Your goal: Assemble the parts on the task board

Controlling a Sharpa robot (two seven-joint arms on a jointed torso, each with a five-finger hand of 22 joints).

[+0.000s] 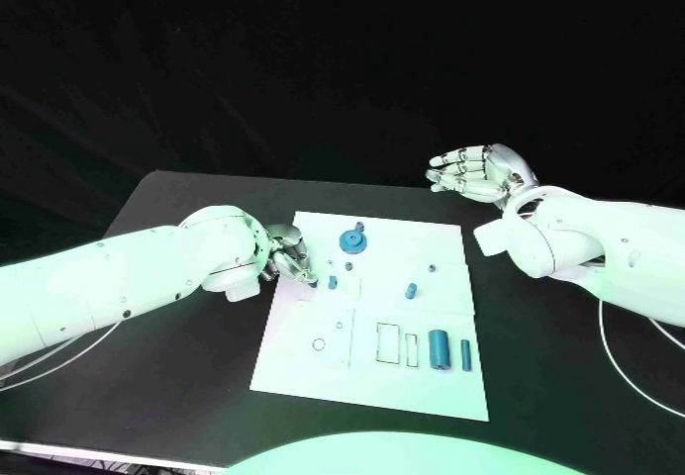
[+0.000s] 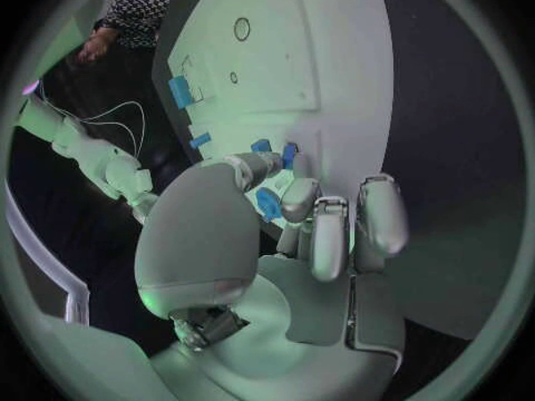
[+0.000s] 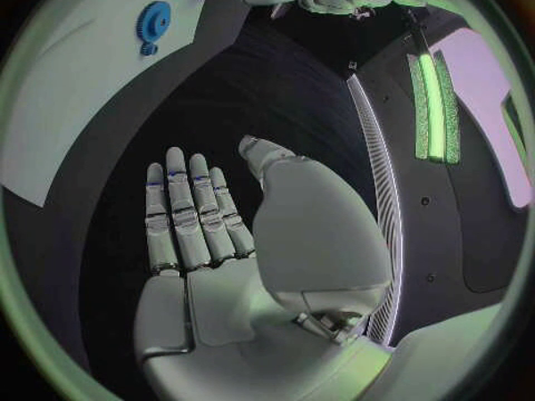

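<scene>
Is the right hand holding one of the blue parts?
No. The right hand lies open above the black table, fingers straight, nothing in them.

A robotics lab or test cell, by the look of it: a black table (image 1: 171, 327) stands before a dark backdrop, with a white task board (image 1: 374, 327) laid on it as a fixture carrying small blue parts (image 1: 440, 349). Loose cables (image 2: 111, 120) trail beside the arm, and a green light strip (image 3: 428, 107) glows on a dark panel nearby
</scene>
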